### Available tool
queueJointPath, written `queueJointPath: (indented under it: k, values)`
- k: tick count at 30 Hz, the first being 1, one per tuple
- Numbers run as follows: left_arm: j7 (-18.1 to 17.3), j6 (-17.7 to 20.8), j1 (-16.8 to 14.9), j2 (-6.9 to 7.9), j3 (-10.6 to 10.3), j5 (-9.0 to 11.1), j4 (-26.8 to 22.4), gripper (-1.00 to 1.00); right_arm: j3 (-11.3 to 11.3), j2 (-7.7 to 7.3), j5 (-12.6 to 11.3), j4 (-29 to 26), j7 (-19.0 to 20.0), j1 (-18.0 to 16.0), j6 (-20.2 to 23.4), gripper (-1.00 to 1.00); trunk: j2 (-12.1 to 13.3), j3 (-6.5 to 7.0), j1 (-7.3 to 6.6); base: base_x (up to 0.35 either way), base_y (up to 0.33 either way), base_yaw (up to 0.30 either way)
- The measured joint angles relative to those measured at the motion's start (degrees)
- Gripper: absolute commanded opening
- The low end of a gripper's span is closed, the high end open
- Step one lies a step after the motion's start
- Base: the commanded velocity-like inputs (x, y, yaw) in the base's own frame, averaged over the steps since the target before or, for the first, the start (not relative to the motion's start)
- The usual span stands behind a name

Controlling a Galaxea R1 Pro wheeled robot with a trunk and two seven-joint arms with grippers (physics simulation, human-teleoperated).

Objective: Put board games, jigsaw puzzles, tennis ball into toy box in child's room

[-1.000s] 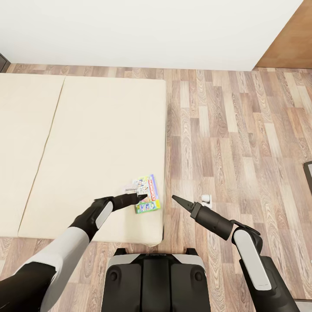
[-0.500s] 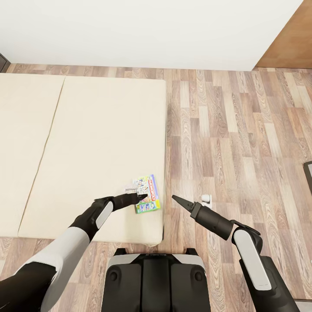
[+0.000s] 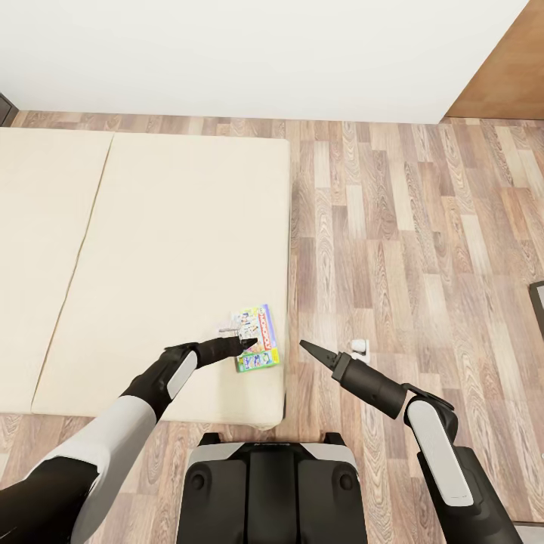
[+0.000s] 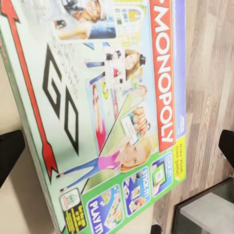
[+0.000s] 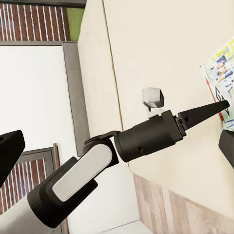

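One of the board games [image 3: 257,338], a green-edged Monopoly box [image 4: 107,112], lies flat on the bed [image 3: 151,249] near the mattress's near right corner. My left gripper [image 3: 246,343] hovers just over the box's left part. It is open, and its two dark fingertips [image 4: 9,155] stand wide apart at either side of the box in the left wrist view. My right gripper [image 3: 304,345] hangs over the wood floor just right of the bed's edge, open and empty. The right wrist view looks across at the left arm [image 5: 146,134] and a sliver of the box [image 5: 220,73].
A small white camera [image 3: 359,347] sits on the right gripper. A white wall [image 3: 249,53] runs along the far side. A dark item [image 3: 538,302] pokes in at the right edge. My base [image 3: 272,483] stands against the bed's near edge.
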Motion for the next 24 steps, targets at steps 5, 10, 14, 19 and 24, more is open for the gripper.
queueJointPath:
  k: [5,10,14,19,24]
  values:
    - [-0.1,0.0,0.0,0.03,0.0,0.0,0.0,1.00,0.0,-0.07,0.0,0.1,0.3,0.0,0.1,1.00,0.0,0.00,0.00,0.000,0.000,0.000]
    - [-0.1,0.0,0.0,0.04,0.0,0.1,0.0,1.00,0.0,-0.84,-0.1,0.1,0.5,0.0,0.2,1.00,0.0,0.00,0.00,0.000,0.000,0.000]
    - [-0.1,0.0,0.0,0.04,0.0,0.1,0.0,1.00,0.0,-1.26,-0.2,0.1,0.5,0.0,0.2,1.00,0.0,0.00,0.00,0.000,0.000,0.000]
    - [-0.1,0.0,0.0,0.01,0.0,0.1,0.0,1.00,0.0,-1.39,-0.2,0.1,0.6,0.0,0.2,1.00,0.0,0.00,0.00,0.000,0.000,0.000]
    - [-0.1,0.0,0.0,0.00,0.0,0.2,0.0,1.00,0.0,-1.40,-0.2,0.1,0.6,0.0,0.2,1.00,0.0,0.00,0.00,0.000,0.000,0.000]
